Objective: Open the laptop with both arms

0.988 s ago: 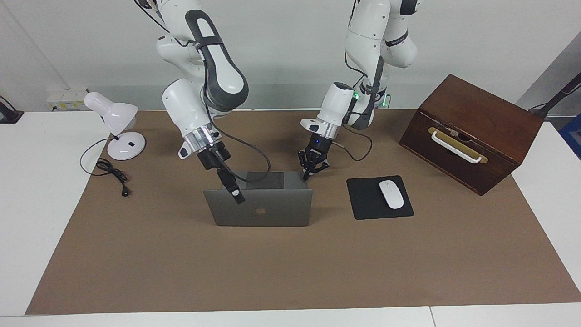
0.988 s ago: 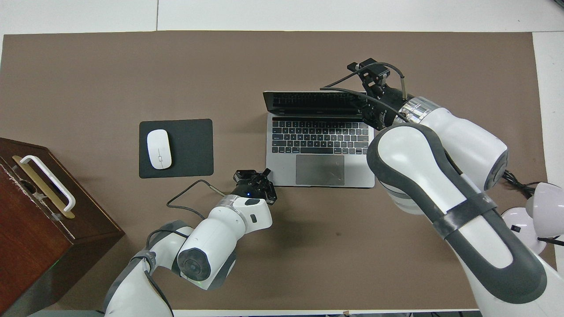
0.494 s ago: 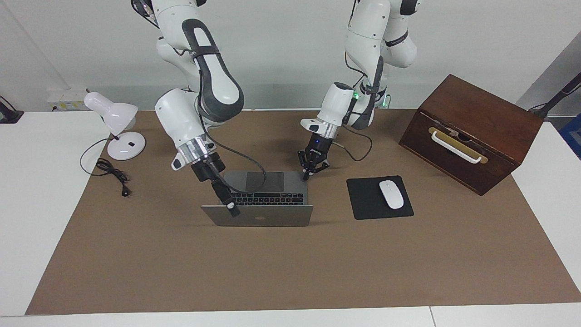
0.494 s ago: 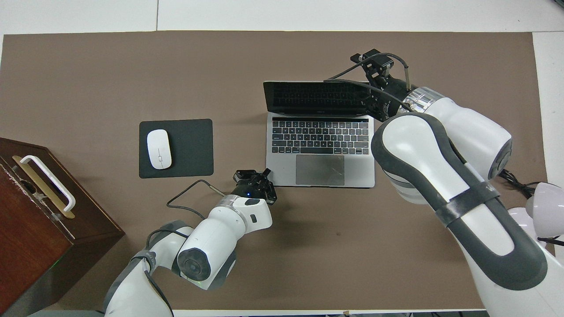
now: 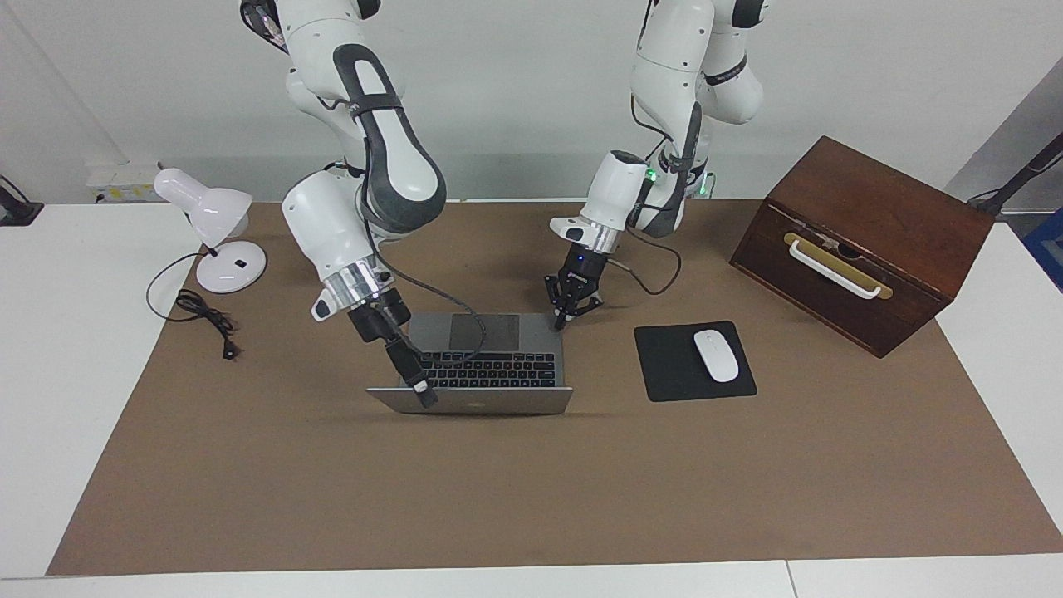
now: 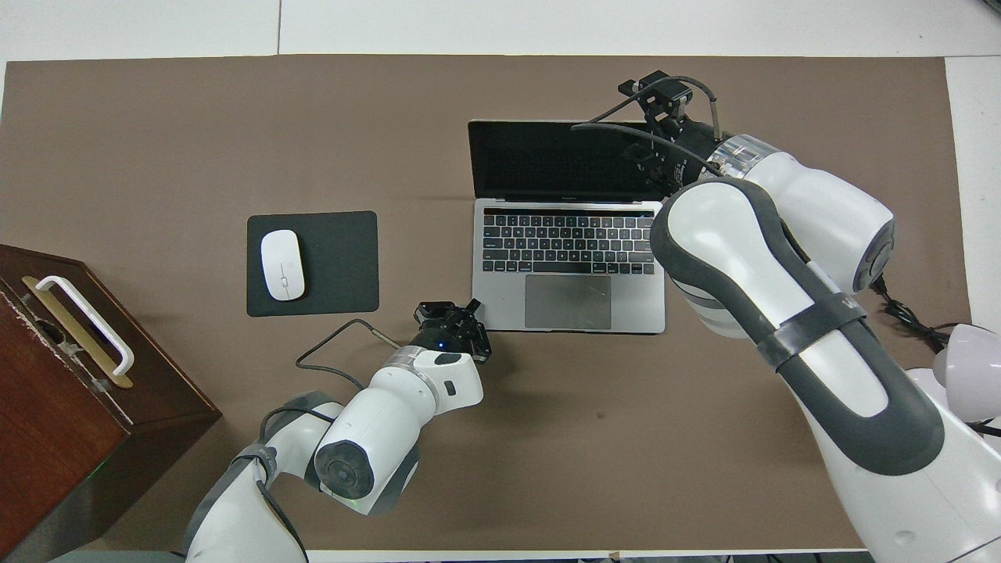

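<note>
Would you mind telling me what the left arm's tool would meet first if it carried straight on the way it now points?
Probably the laptop: the left tool points steeply down at the base's corner nearest the robots, toward the left arm's end. Whether it already touches is hard to judge.

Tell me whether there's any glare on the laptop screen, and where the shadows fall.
Overhead view: the laptop screen is dark and matte, without glare; a soft shadow sits on the mat under the left arm. Facing view: only faint shadows by the laptop and the wooden box.

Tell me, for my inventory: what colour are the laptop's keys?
Black keys, clearest in the overhead view.
</note>
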Tool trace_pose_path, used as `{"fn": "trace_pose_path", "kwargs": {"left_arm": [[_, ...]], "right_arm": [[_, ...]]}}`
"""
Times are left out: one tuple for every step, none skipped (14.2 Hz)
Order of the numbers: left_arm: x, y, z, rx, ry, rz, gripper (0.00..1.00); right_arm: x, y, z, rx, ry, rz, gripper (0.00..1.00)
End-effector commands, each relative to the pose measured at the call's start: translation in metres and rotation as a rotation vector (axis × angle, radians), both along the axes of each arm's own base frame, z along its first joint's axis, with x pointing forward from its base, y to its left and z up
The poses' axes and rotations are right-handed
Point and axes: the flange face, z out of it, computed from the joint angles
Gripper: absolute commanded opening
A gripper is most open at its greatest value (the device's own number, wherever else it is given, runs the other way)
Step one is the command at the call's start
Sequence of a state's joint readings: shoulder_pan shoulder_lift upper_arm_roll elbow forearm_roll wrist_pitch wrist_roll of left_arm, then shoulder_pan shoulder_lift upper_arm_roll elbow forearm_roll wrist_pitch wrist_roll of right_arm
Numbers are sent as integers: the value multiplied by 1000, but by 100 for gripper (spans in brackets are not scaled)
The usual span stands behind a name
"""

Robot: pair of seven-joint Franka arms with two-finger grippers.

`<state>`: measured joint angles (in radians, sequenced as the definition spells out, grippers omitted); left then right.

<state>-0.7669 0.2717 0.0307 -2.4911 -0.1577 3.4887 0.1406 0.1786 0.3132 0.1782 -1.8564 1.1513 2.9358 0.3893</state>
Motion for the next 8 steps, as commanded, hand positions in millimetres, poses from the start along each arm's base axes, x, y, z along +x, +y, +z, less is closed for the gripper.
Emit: {"fn": "trace_pose_path", "kwargs": {"left_arm": [[4,3,-15,20,3,8,0],[6,4,-13,14,4,19,0],[7,5,-10,2,6,38,0],[9,7,-6,-8,7,59,0],[11,9,1,-20,3,73,0],[13,11,4,-15,20,80,0],[21,17,13,-10,41,94,0],[28,20,24,-4,71,102,0]], "right_arm": [[-12,16,32,88,37,8,100],[-19,19,43,110,43,6,100],[-26,21,56,135,51,11,100],[-31,23,69,163,60,17,100],[-36,24,86,191,64,29,100],[-41,25,101,214,68,42,100],[-42,23,118,223,63,61,100],[-43,23,132,191,48,101,100]]}}
